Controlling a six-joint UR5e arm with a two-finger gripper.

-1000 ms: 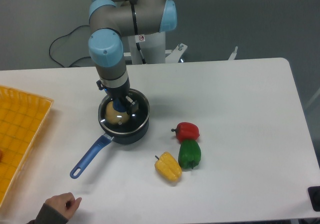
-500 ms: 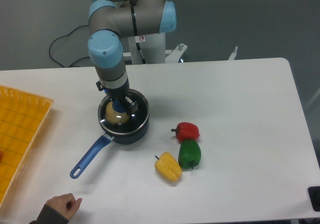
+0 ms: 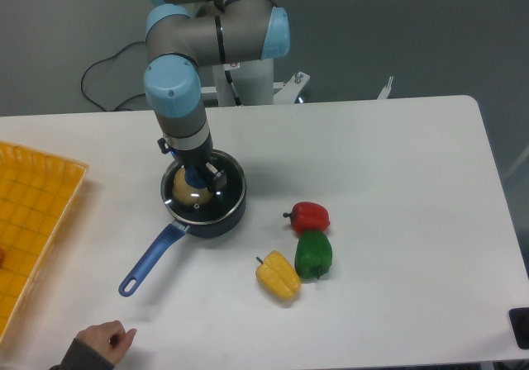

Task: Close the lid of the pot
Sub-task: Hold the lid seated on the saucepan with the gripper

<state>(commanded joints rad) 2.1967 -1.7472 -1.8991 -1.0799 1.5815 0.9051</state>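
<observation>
Tool [image 3: 197, 177] clamped on the lid [image 3: 202, 193] knob; pot [image 3: 207, 209] has barely moved since earlier

No readable text in view

We can make out only one sign: a small white sticker [image 3: 234, 63] with a red mark on the robot arm [image 3: 216, 35], well above and slightly right of the jaws; its content is too small for us to read. We find no words, brands or numbers anywhere else.
</observation>
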